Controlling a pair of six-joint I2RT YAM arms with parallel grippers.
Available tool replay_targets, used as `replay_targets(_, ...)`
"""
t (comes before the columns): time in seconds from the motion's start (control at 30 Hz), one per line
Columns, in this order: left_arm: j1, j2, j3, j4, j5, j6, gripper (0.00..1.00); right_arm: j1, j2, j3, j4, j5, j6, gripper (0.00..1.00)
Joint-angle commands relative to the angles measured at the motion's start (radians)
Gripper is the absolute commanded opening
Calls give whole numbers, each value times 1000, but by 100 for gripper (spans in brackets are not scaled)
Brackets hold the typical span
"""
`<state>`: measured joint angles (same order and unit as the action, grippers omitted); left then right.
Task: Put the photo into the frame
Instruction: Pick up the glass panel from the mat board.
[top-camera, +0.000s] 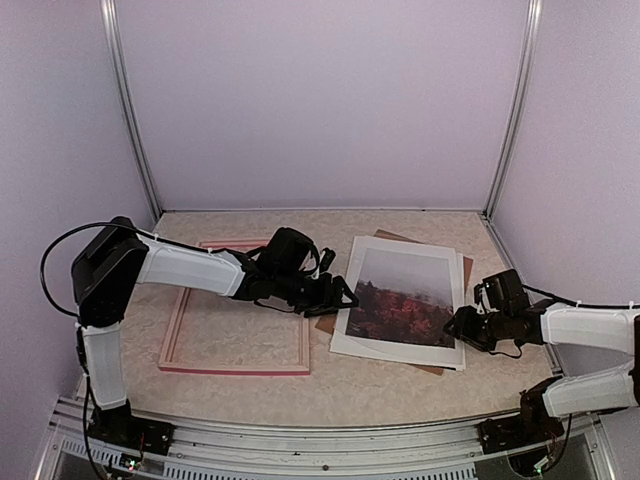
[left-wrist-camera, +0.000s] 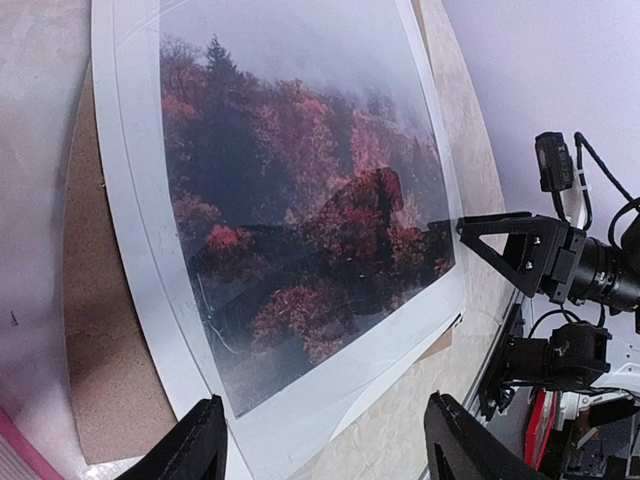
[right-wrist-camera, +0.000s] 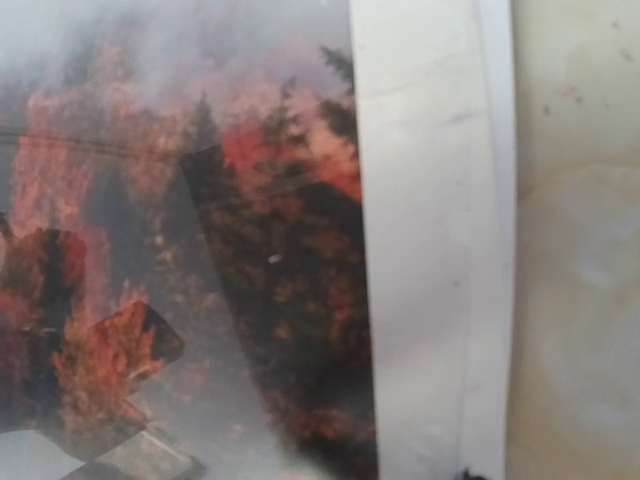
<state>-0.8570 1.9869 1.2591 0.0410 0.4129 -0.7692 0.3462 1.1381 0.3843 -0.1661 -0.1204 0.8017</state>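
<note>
Hovering open-jawed mid-picture, left gripper faces the photo: looks light, floppy, slick, so pinch its white border; right gripper, jaws half open, any motion of them unreadable.

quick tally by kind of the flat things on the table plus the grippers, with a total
photo: 2
frame: 1
brown backing board: 1
grippers: 2 (left gripper, right gripper)
total: 6
</note>
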Motion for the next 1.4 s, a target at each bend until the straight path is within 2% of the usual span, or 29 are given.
replay_targets(0.0, -28, -42, -28, 63, -6, 7, 67, 33, -26, 21, 29, -96, 39, 54)
replay_targets(0.5, -28, -44, -117, 74, -87, 11, 66, 14, -99, 29, 63, -190, 99, 48)
replay_targets(1.07, -31, -58, -148, 81, -123, 22, 66, -8, -145, -59, 200, -293, 263, 36)
replay_targets(1.27, -31, -74, -146, 66, -139, 35, 66, -8, -149, -38, 153, -244, 246, 27)
replay_targets(1.37, -28, -86, -142, 53, -153, 50, 66, -8, -150, -18, 111, -212, 225, 16)
